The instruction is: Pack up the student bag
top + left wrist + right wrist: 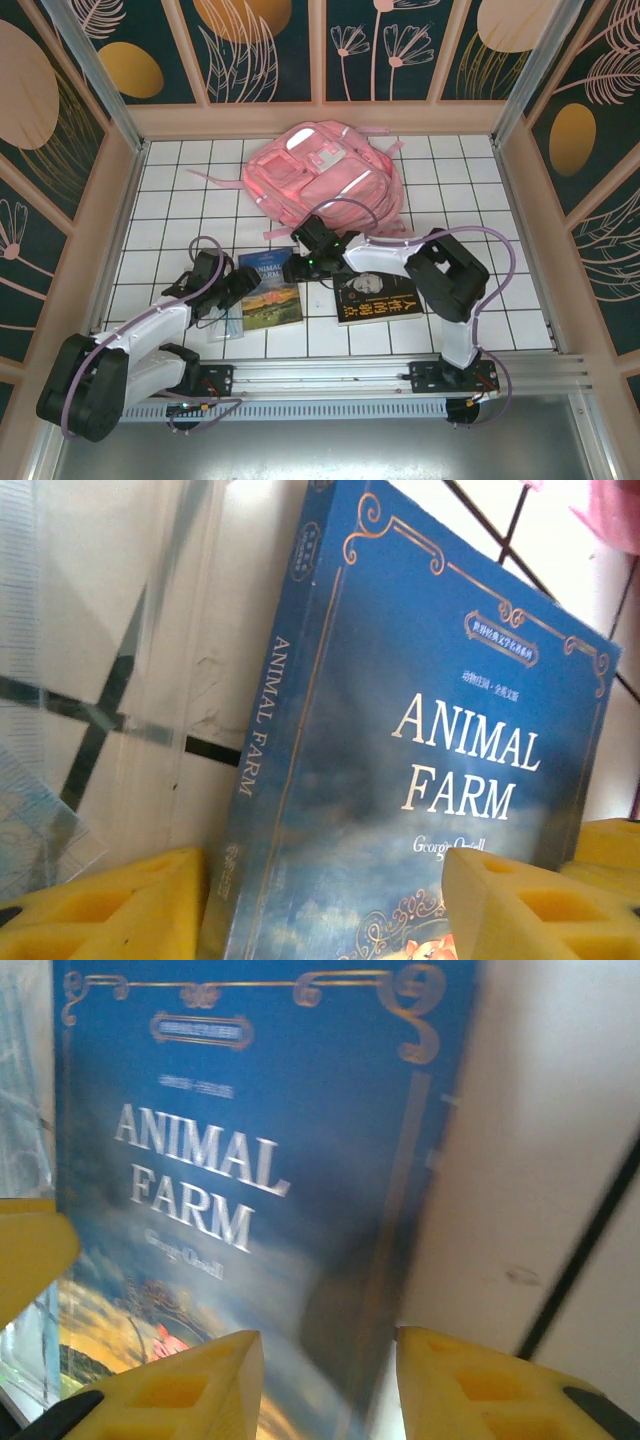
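**BOTH GRIPPERS AT THE BLUE BOOK: HAZARDS AND BAG POSITION**

**End-effector state.** The left gripper (238, 285) has its jaws spread. One finger stands outside the spine of the blue book (270, 290) and the other over the cover. The right gripper (298, 268) also has its jaws apart, though less widely, and they straddle the opposite long edge of the same book. Neither wrist view shows the pads clamped on the book.

**Hazards, judged from this position.**
- A clear plastic sheet (60, 680) lies just outside the left gripper's outer finger. If the jaws shut here, they could catch or drag the sheet along with the spine.
- The book lies flat on the tiled table (180, 200). A finger that rides on the cover rather than under the edge will probably push the book instead of lifting it.
- Both grippers act on one book from opposite edges. Uneven closing or lifting could twist it out of one grip.
- The black book (378, 297) lies just right of the right gripper, under its arm. A sideways sweep could knock it.

**Position of the task's thing.** The student bag (325, 180) lies ahead of both grippers, on the far side of the book. From the left gripper it is ahead and to the right, well apart. From the right gripper it is near and almost straight ahead. The top view shows no open mouth on the bag, so loading may first need an opening.
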Available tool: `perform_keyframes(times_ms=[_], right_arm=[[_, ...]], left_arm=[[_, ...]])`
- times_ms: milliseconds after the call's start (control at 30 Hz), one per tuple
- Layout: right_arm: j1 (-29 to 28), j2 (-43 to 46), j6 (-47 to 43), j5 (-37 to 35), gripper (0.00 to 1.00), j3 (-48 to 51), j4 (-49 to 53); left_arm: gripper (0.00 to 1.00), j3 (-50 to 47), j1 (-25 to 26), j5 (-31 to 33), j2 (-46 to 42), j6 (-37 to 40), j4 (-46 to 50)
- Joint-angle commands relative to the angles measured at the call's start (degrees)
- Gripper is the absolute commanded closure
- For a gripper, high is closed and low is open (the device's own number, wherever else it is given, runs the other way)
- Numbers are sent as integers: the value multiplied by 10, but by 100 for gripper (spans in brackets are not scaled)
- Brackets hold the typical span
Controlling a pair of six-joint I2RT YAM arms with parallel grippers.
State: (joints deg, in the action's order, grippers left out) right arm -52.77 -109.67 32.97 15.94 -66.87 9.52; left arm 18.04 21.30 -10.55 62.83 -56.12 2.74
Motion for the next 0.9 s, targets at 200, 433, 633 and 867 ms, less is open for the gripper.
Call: perform_keyframes(times_ms=[200, 433, 633, 867], right_arm=[[-18, 31, 4, 13, 65, -24, -14], [-18, 34, 7, 20, 70, -19, -19], [-18, 47, 12, 19, 69, -9, -21], [-10, 83, 29, 56, 70, 17, -53]], left_arm=[[36, -36, 1, -15, 23, -24, -43], [35, -30, 1, -6, 27, -20, -29], [35, -37, 1, 3, 39, -16, -26], [34, -36, 1, 6, 53, -11, -26]])
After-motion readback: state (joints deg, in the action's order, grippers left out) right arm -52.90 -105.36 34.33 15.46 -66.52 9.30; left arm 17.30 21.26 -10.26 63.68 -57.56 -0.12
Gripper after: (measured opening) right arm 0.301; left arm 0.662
